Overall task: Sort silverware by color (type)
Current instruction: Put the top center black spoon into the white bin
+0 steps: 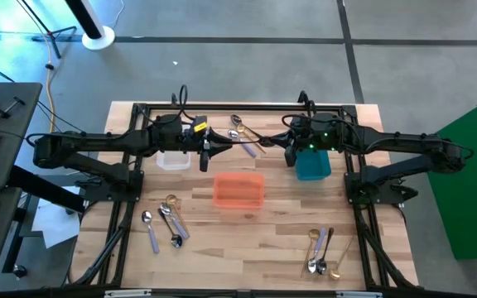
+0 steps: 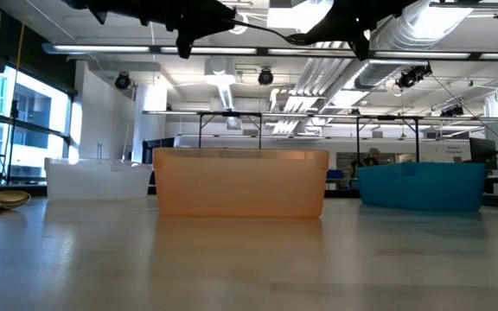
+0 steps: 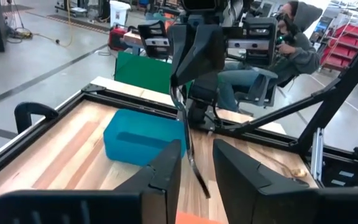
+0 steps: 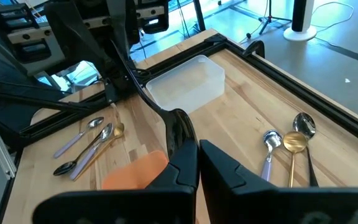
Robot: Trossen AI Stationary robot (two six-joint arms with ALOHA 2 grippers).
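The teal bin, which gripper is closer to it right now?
Right. The right gripper hangs just beside the teal bin; the left gripper is farther off, near the clear bin.

The overhead camera looks straight down on the whole pale wooden slatted table (image 1: 247, 240) and both arms. The low camera sits at tabletop level, facing across at the translucent orange plastic bin (image 2: 240, 181), close before it, with the arms overhead. The left wrist camera looks past the left gripper (image 3: 196, 163) toward the teal plastic bin (image 3: 135, 137) beyond it. The right wrist camera faces back past the right gripper (image 4: 193, 163) toward the clear plastic bin (image 4: 188, 84). Both wrist views share the glossy black spoon (image 3: 188, 146) between the grippers.
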